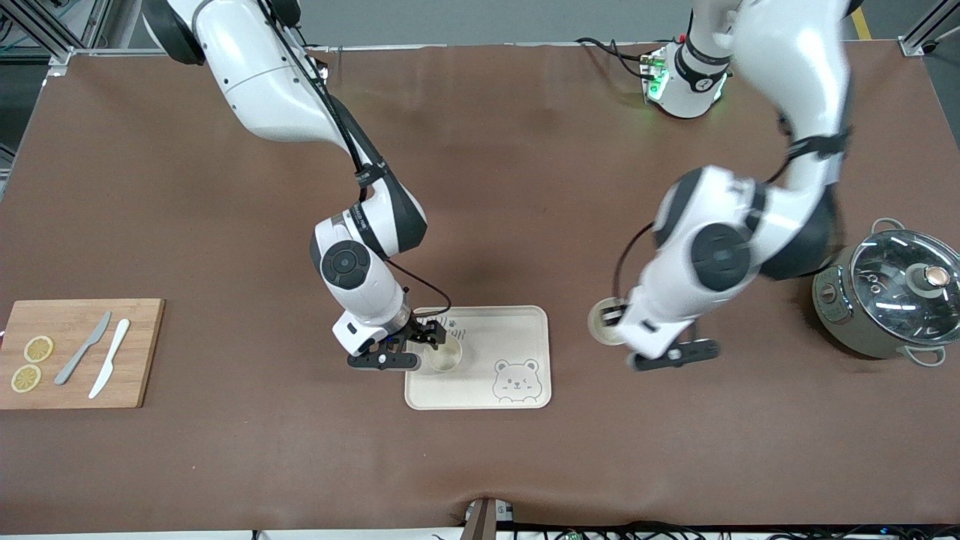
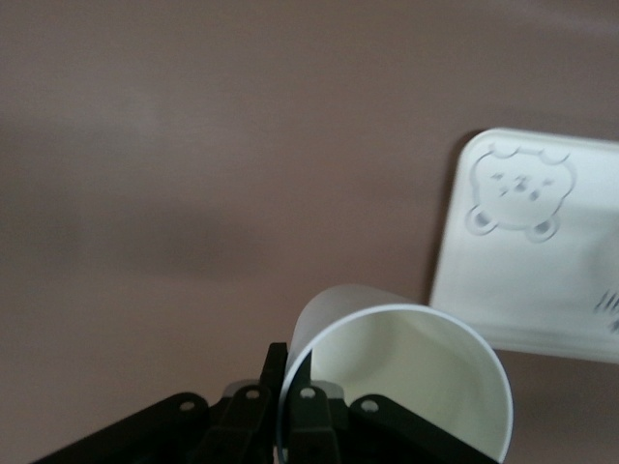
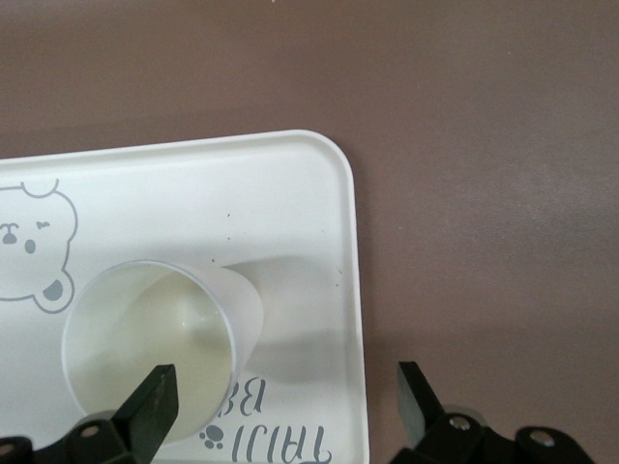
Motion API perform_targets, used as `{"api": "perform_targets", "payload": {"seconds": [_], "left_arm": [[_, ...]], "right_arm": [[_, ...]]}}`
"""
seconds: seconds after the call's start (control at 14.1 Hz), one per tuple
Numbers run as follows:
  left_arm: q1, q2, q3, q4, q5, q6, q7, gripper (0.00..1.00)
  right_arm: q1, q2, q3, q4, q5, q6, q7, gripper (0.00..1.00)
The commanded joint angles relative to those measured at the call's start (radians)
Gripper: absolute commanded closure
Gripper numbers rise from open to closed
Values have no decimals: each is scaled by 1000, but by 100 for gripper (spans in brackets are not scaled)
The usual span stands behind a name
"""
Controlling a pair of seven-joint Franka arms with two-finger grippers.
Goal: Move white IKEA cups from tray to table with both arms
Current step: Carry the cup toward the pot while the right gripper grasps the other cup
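A robot lab set up as a mock kitchen. Two arms (image 1: 360,255) are bolted to a table (image 1: 225,465) under a brown cover, with aluminium framing (image 1: 45,37) at the corners and cables (image 1: 675,529) along the edge — test-bench fittings. The props are kitchen ones — a cutting board (image 1: 135,352) with knives (image 1: 82,349) and lemon slices (image 1: 37,349), a lidded pot (image 1: 892,300).

Two small cream-white cups, round, tapered and without handles. One cup (image 1: 444,354) stands upright and empty on the bear tray (image 1: 517,330), at the tray's end toward the right arm. The other cup (image 1: 606,321) is pinched by its rim in the left claw (image 2: 282,411), above the desk (image 1: 480,187) beside the tray, toward the left arm's end.
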Motion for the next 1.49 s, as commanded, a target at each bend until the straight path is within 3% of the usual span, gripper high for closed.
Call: {"api": "perform_targets", "payload": {"seconds": [0.0,0.28,0.5,0.71,1.07,1.28,1.42], "left_arm": [[94,-246,-24,-335,-15,75,179,100],[232,-496,-24,-719,-13,300,417,100],[291,-541,-24,-857,-13,412,533,100],[334,-530,-24,-928,-13,524,619,100],[436,-403,-28,-930,-19,651,753,100],[437,-336,-28,-928,-33,710,776,100],[433,-285,-29,-926,-47,769,775,100]], "right_arm": [[18,24,-7,25,1,20,28,0],[21,39,-8,26,-2,39,44,0],[34,50,-10,26,-4,53,44,0],[40,53,-11,26,-4,53,44,0],[46,56,-11,26,-12,70,42,0],[46,57,-11,28,-12,70,42,0],[46,57,-11,28,-12,70,42,12]]}}
